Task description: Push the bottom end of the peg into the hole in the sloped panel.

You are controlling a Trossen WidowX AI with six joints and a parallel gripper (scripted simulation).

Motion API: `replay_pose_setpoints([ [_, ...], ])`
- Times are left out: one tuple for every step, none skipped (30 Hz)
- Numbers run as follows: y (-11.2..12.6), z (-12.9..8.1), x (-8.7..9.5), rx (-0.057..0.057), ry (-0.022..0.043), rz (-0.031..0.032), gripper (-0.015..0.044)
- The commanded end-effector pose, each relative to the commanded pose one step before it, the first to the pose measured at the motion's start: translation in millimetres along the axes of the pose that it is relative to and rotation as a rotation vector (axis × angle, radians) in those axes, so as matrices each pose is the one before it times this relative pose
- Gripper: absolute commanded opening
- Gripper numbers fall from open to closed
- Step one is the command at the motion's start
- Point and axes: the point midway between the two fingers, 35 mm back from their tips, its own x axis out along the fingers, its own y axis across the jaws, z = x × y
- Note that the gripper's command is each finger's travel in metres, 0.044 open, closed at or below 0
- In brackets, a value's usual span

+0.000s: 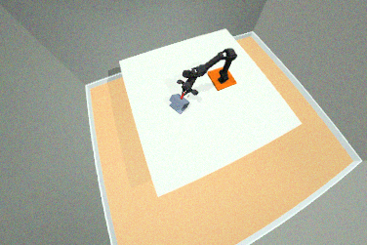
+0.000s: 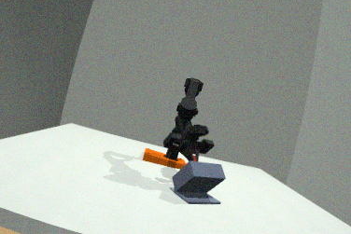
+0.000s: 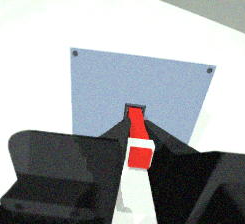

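A red square peg (image 3: 139, 135) (image 1: 183, 94) (image 2: 195, 156) is held between my gripper's (image 3: 139, 150) (image 1: 185, 89) two dark fingers. In the wrist view its far end sits at the mouth of the dark square hole (image 3: 135, 107) in the blue-grey sloped panel (image 3: 98, 85) (image 1: 179, 103) (image 2: 198, 179), and its flat sides line up with the hole's edges. How deep it reaches into the hole is hidden. The gripper stands just above the panel's face, shut on the peg.
The panel stands on a white table top (image 1: 220, 126) (image 2: 70, 172). The arm's orange base (image 1: 222, 80) (image 2: 161, 158) sits behind the panel. The panel has small dark screws at its far corners (image 3: 74, 52) (image 3: 209, 70).
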Motion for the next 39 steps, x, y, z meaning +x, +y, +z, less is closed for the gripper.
replay_pose_setpoints([
  [-0.58, -0.21, 3.04, 0.0048, 0.00198, -0.00442, 0.0000],
  [0.01, -0.02, 0.73, 0.0000, -0.00004, 0.00001, 0.0000],
  [0.01, -0.02, 0.64, 0.0000, -0.00003, 0.00001, 0.0000],
  [0.01, -0.01, 0.73, 0.0000, -0.00004, 0.00001, 0.0000],
  [0.01, -0.01, 0.64, 0.0000, -0.00004, 0.00001, 0.0000],
  [0.01, -0.01, 0.65, 0.0000, -0.00004, 0.00001, 0.0000],
  [0.01, -0.01, 0.54, 0.0000, -0.00003, 0.00000, 0.0000],
  [0.00, 0.00, 0.50, 0.0000, -0.00003, 0.00000, 0.0000],
  [0.00, 0.00, 0.45, 0.0000, -0.00002, 0.00000, 0.0000],
  [-0.01, 0.02, 0.59, 0.0000, -0.00003, 0.00000, 0.0000],
  [0.00, 0.01, 0.26, 0.0000, -0.00001, 0.00000, 0.0000],
  [-0.02, 0.02, 0.42, 0.0000, -0.00002, 0.00000, 0.0000],
  [-0.01, 0.01, 0.22, 0.0000, -0.00001, 0.00000, 0.0000],
  [-0.03, 0.02, 0.30, 0.0000, -0.00002, 0.00000, 0.0000],
  [-0.02, 0.01, 0.16, 0.0000, -0.00001, 0.00000, 0.0000],
  [-0.03, 0.03, 0.20, 0.0000, -0.00001, 0.00000, 0.0000],
  [-0.02, 0.02, 0.11, 0.0000, -0.00001, 0.00000, 0.0000],
  [-0.02, 0.05, 0.11, 0.0000, -0.00001, 0.00000, 0.0000],
  [0.93, -0.40, -0.68, -0.0045, -0.00050, 0.00548, 0.0000],
  [0.00, 0.00, 0.00, 0.0000, 0.00000, 0.00000, 0.0000],
  [0.00, 0.00, 0.00, 0.0000, 0.00000, 0.00000, 0.0000],
  [0.00, 0.00, 0.00, 0.0000, 0.00000, 0.00000, 0.0000],
  [0.00, 0.00, 0.00, 0.0000, 0.00000, 0.00000, 0.0000],
  [0.00, 0.00, 0.00, 0.0000, 0.00000, 0.00000, 0.0000],
  [0.00, 0.00, 0.00, 0.0000, 0.00000, 0.00000, 0.0000],
  [0.00, 0.00, 0.00, 0.0000, 0.00000, 0.00000, 0.0000],
  [0.00, 0.00, 0.00, 0.0000, 0.00000, 0.00000, 0.0026],
  [0.00, 0.00, 0.00, 0.0000, 0.00000, 0.00000, 0.0053],
  [0.00, 0.00, 0.00, 0.0000, 0.00000, 0.00000, 0.0079],
  [0.00, 0.00, 0.00, 0.0000, 0.00000, 0.00000, 0.0105],
  [0.00, 0.00, 0.00, 0.0000, 0.00000, 0.00000, 0.0131],
  [0.00, 0.00, 0.00, 0.0000, 0.00000, 0.00000, 0.0157],
  [0.00, 0.00, 0.00, 0.0000, 0.00000, 0.00000, 0.0184],
  [0.00, 0.00, 0.00, 0.0000, 0.00000, 0.00000, 0.0210],
  [0.00, 0.00, 0.00, 0.0000, 0.00000, 0.00000, 0.0236],
  [0.00, 0.00, 0.00, 0.0000, 0.00000, 0.00000, 0.0263],
  [0.00, 0.00, 0.00, 0.0000, 0.00000, 0.00000, 0.0289],
  [0.00, 0.00, 0.00, 0.0000, 0.00000, 0.00000, 0.0315],
  [-0.03, 0.03, -0.25, 0.0000, 0.00005, -0.00003, 0.0341],
])
